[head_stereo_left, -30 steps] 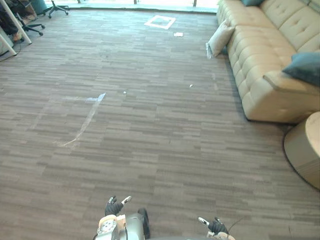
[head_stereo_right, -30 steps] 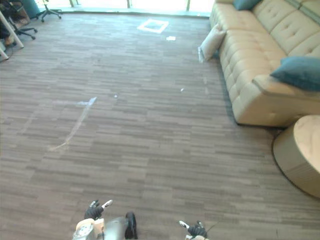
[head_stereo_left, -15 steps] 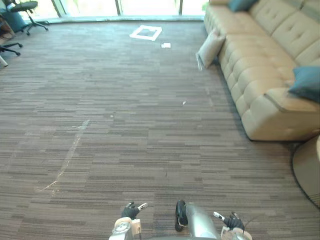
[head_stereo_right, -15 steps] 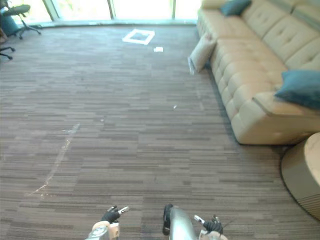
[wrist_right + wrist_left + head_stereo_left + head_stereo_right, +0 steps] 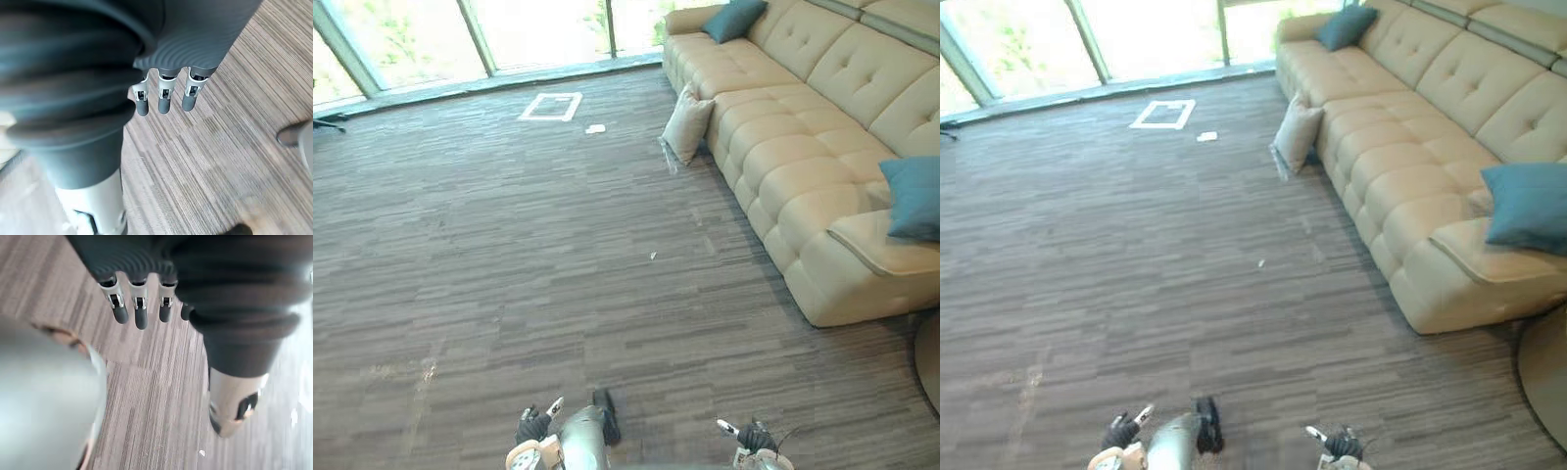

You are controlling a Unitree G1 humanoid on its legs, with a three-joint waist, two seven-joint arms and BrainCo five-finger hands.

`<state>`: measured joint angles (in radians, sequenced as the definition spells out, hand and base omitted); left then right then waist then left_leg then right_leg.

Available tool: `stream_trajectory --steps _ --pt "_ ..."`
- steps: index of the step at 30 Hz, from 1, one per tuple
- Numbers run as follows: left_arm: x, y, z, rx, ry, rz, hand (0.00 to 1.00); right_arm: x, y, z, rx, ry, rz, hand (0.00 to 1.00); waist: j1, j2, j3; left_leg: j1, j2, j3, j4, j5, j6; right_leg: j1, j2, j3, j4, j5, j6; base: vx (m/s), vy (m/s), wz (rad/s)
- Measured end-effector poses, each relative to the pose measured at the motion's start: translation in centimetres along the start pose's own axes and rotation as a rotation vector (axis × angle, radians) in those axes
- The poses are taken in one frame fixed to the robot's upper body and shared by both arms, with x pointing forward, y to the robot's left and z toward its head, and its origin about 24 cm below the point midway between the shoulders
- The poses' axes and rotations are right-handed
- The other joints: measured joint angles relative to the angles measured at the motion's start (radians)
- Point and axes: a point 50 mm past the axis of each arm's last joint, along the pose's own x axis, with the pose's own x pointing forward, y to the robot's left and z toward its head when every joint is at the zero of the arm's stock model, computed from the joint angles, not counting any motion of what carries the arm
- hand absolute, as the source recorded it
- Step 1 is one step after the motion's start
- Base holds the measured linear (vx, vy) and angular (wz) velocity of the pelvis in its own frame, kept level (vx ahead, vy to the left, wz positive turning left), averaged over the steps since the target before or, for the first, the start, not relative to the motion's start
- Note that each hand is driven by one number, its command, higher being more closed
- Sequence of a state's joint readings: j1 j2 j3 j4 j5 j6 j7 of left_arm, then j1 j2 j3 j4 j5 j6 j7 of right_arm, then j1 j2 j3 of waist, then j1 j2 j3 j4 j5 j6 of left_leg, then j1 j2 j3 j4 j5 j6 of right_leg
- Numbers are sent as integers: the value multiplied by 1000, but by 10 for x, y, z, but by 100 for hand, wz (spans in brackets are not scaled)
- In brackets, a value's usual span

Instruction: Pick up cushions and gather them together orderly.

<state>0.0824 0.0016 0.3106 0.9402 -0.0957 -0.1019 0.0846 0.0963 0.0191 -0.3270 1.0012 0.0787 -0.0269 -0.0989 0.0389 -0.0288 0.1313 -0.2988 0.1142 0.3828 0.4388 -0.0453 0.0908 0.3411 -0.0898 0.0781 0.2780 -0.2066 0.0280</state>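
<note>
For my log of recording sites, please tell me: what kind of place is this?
Probably a lounge or lobby, perhaps in an office building. A long beige tufted sofa with teal cushions stands on striped grey carpet, and tall windows run along the far side.

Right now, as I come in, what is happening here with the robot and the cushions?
Nothing is held yet. The robot's left hand and right hand hang open and empty above the carpet. A beige cushion stands on the carpet, leaning against the front of the sofa. On the sofa, the far teal cushion lies at the end by the windows, and the near teal cushion at the end nearest the robot.
</note>
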Motion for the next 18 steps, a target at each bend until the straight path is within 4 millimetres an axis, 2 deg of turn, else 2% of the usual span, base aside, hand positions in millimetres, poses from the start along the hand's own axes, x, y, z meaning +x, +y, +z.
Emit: stream_trajectory --steps 1,2,3,4,5,6,7,8,9,10,11,12,13,14,15,16,17,18 --pt "0 6 -2 20 13 10 0 0 4 -2 32 10 -1 0 2 -18 1 16 -22 4 46 -40 3 -32 1 0 121 77 15 732 313 13" --pt "0 8 -4 25 20 15 0 -1 1 -5 37 16 -10 0 0 -27 -5 39 -43 -6 24 -49 -3 -54 -3 5 191 109 45 643 285 14" --pt "-1 6 -8 46 35 4 0 -2 -12 -10 39 25 -40 0 -8 -15 -24 150 -74 -27 -101 -123 -36 -161 -1 20 458 244 170 733 245 30" --pt "1 11 -6 72 40 12 0 -2 -8 -8 32 17 -27 0 -9 -46 -18 218 -120 -35 -115 -154 -37 -273 -38 23 695 209 166 607 174 26" --pt "1 11 -6 72 42 11 0 -1 -7 -6 29 10 -25 0 -9 -48 -14 241 -124 -34 -119 -165 -38 -306 -47 16 748 185 146 602 72 10" --pt "2 5 -6 65 48 1 0 0 -8 1 20 -17 -21 0 -8 -36 -4 311 -117 -33 -131 -202 -39 -388 -52 -8 841 119 87 563 29 -20" --pt "-2 -4 -17 58 89 -18 0 0 -9 14 18 -78 -19 0 -18 19 11 421 -86 -38 -179 -249 -59 -519 -31 -62 867 28 46 660 33 -13" --pt "-3 -7 -19 67 96 -31 0 0 -10 21 20 -108 -17 0 -32 35 8 472 -72 -48 -209 -264 -69 -587 -22 -94 830 -7 51 555 22 10" --pt "-3 -9 -20 74 96 -38 0 0 -9 23 21 -119 -15 0 -37 40 7 500 -68 -56 -226 -269 -74 -621 -20 -109 800 -23 52 466 -26 35" --pt "-2 -11 -17 76 90 -45 0 0 -9 27 22 -135 -13 0 -44 42 7 566 -62 -68 -260 -279 -66 -679 -21 -136 709 -49 33 780 -137 64" --pt "-2 -16 -15 76 83 -59 0 0 -12 28 19 -141 -21 0 -53 34 4 622 -49 -92 -294 -294 -64 -726 -22 -173 519 -36 23 807 -188 73" --pt "-2 -18 -14 74 81 -63 0 0 -13 28 18 -140 -22 0 -56 28 4 638 -46 -101 -305 -300 -67 -733 -22 -181 439 -20 23 864 -296 115" --pt "-1 -20 -14 82 80 -71 0 -1 -18 17 18 -103 -36 0 -65 5 2 695 -47 -171 -340 -315 -83 -738 -18 -169 260 148 -9 616 -246 88" --pt "-3 -25 -18 70 99 -80 0 0 -27 17 3 -90 -58 0 -60 34 -8 717 -14 -189 -345 -307 -96 -735 -6 -187 310 98 -30 760 -281 70" --pt "-4 -28 -20 62 104 -87 0 0 -31 16 -4 -81 -68 0 -53 47 -14 717 -3 -202 -340 -279 -109 -737 4 -191 334 66 -42 730 -273 13" --pt "-5 -31 -21 57 103 -91 0 0 -32 15 -3 -74 -73 0 -55 52 -12 714 4 -224 -303 -239 -131 -738 -1 -197 391 -1 -51 836 -333 16" --pt "-6 -34 -23 58 111 -97 0 1 -33 17 -7 -79 -78 0 -65 65 -12 686 29 -259 -201 -204 -158 -709 3 -224 416 -59 -73 685 -300 27" --pt "-6 -34 -23 57 110 -98 0 1 -33 18 -8 -79 -78 0 -74 73 -13 644 47 -275 -102 -185 -188 -683 8 -239 408 -80 -78 650 -291 37"
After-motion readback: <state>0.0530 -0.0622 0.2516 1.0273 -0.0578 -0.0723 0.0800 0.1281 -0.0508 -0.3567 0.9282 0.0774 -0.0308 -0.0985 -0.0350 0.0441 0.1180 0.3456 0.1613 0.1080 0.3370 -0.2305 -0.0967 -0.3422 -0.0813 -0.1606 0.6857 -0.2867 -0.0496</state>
